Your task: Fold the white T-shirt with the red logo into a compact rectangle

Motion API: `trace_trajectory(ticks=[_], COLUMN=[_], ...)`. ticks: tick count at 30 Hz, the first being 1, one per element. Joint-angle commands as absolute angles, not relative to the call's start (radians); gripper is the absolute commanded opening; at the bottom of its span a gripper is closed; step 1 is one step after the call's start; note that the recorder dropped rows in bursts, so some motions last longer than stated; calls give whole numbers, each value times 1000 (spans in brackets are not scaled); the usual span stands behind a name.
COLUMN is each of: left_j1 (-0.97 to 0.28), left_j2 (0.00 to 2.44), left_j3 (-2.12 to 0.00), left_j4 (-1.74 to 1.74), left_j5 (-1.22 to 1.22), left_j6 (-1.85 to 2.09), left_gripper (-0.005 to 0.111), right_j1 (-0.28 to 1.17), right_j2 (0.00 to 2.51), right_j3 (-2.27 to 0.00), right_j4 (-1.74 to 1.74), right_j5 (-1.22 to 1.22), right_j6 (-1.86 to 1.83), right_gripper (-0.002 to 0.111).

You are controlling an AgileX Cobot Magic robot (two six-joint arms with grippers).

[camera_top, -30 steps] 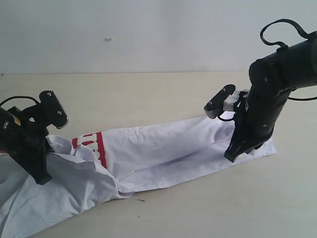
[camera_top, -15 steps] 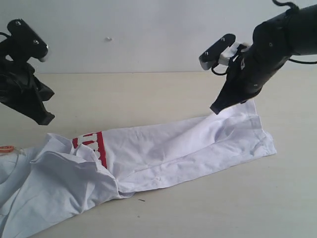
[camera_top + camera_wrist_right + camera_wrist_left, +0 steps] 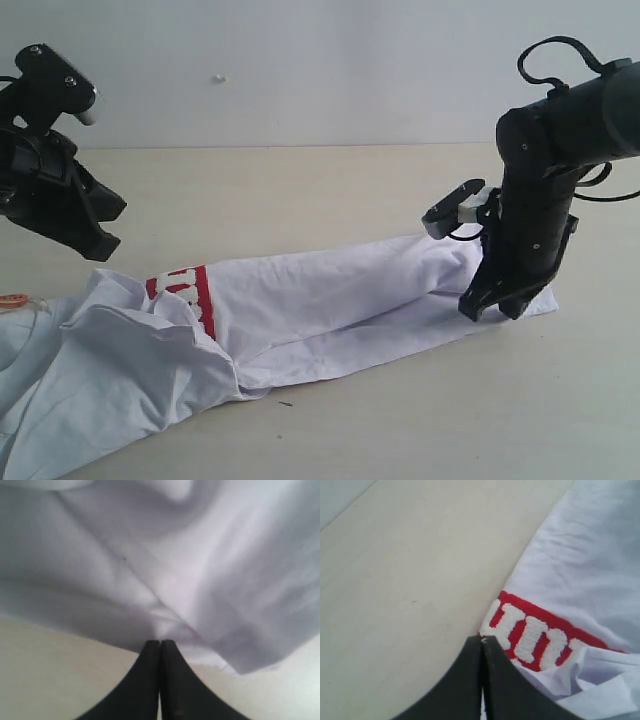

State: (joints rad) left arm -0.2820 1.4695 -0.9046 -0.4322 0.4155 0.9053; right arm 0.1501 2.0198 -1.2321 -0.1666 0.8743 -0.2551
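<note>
The white T-shirt [image 3: 330, 305] lies as a long wrinkled strip across the tan table, bunched at its left end. Part of the red logo [image 3: 186, 290] shows near that bunch, and an orange neck tag [image 3: 12, 298] peeks out at the far left. My left gripper [image 3: 103, 250] hangs shut above the shirt's left part, holding nothing. In the left wrist view its tips [image 3: 482, 639] sit over the logo's [image 3: 535, 637] edge. My right gripper [image 3: 483, 310] is shut and points down at the shirt's right end. In the right wrist view its tips [image 3: 160, 642] meet the cloth's [image 3: 175, 555] edge, with nothing between them.
The bare tan table [image 3: 300, 190] stretches behind the shirt to a pale wall [image 3: 300, 70]. A strip of table [image 3: 450, 420] lies in front of the shirt. A small dark speck [image 3: 287, 404] sits near the front fold.
Both arms rose off the shirt half a second ago. The right arm has come back down onto the shirt's right end. The left arm stays raised, slightly lower and further right.
</note>
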Motion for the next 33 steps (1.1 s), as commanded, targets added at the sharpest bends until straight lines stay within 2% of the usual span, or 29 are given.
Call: trace_trajectory(ticks=[1,4,8,14,21,26,33], left_j1=[-281,-281,-340,-478,-507,-532,-467], left_j2=[1461,1465,1465,1465,1466,1502,1669], left_j3=[-898,-896,-896,-807,-690,-631,-664], left_j4=[-462,-481,-480,-368,-332,-212,229], left_j5=[451,517,624,647,719,546,474], left_j6=[912,930,935,881,798,683,280], left_gripper=[1,1,1,0,0,0,0], right_j1=[145,145,143,143,143,143,143], right_j2=[1952,1901,1906,2031,2124,2104,2043], right_j3=[-1247,-1267,-1267,-1267,-1267,-1267,-1260], right_j4=[-142,-84,-62,-59,-59,-59,-51], right_j5=[817,721,591,580,581,602,677], right_j6=[-268,-275,-278,-264,-259,-257,-255], right_gripper=[0,0,0,0,0,0,0])
